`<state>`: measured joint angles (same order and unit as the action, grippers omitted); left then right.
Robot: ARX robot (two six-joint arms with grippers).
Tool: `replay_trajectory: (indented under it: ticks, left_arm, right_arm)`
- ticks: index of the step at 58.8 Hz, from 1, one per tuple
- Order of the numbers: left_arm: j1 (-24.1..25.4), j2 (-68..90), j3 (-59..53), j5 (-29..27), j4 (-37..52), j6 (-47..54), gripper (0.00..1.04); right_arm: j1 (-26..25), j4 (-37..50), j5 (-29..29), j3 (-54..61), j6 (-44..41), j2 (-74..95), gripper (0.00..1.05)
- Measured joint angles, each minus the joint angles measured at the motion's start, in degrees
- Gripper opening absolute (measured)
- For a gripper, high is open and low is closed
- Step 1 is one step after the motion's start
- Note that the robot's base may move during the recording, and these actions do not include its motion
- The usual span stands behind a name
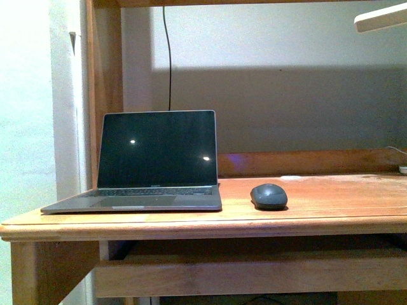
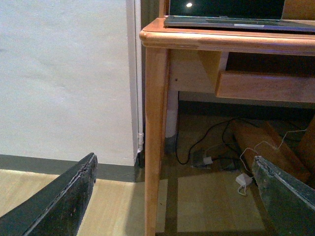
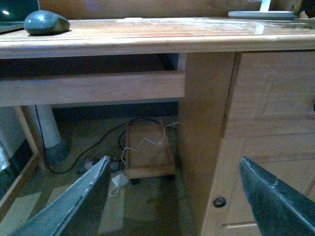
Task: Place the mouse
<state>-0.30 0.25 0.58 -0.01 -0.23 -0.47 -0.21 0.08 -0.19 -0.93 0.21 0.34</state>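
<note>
Apparently nothing is being held: the mouse (image 1: 268, 196) is sitting on the surface (image 1: 343, 197) just right of the laptop (image 1: 152, 162), while the left hand (image 2: 174, 196) and right hand (image 3: 179, 196) are hanging spread below its edge. Reaching likely calls for rising first.

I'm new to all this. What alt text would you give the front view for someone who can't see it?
A dark grey mouse sits on a wooden desk, apart from an open laptop with a dark screen. A black cable hangs down the wall behind; no robot arms appear.
</note>
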Motion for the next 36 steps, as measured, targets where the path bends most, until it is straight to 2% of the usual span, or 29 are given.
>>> replay_trajectory:
  ticks: [5, 36]
  left_arm:
    - [0.0, 0.0, 0.0, 0.0, 0.0, 0.0, 0.97]
    - [0.0, 0.0, 0.0, 0.0, 0.0, 0.0, 0.97]
  right_arm:
    - [0.0, 0.0, 0.0, 0.0, 0.0, 0.0, 0.99]
    - [0.0, 0.0, 0.0, 0.0, 0.0, 0.0, 0.97]
